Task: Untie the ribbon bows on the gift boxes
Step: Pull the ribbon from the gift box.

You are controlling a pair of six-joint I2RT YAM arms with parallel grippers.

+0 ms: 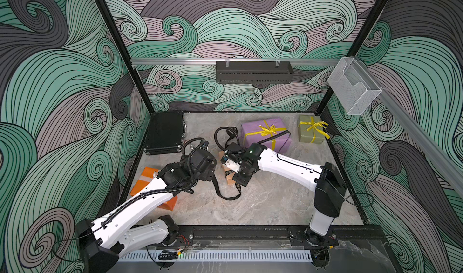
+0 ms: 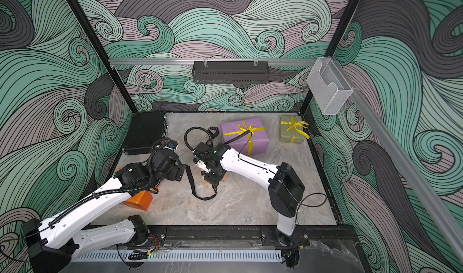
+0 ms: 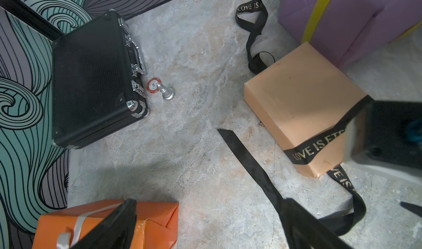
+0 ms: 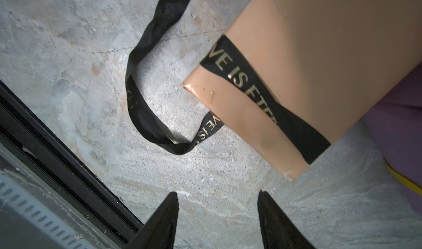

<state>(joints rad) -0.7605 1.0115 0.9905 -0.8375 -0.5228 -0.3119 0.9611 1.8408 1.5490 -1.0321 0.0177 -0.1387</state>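
Four gift boxes sit on the marbled tabletop (image 1: pixel 263 204). At far left stand one black hard case (image 1: pixel 165 132) and the orange box (image 1: pixel 139 188), tied with one white ribbon (image 3: pixel 78 222). The left gripper (image 3: pixel 209 204) hovers between it and the tan box (image 3: pixel 296 104), jaws spread wide and empty. One black lettered ribbon (image 3: pixel 312 148) lies slack across the tan box, its bow undone. Just beside that box, the right gripper (image 4: pixel 218 194) hangs partly parted, gripping nothing. At right, the purple box (image 1: pixel 253 126) and the olive-green box (image 1: pixel 307 135) each wear a tied yellow bow (image 1: pixel 268 129), two in all.
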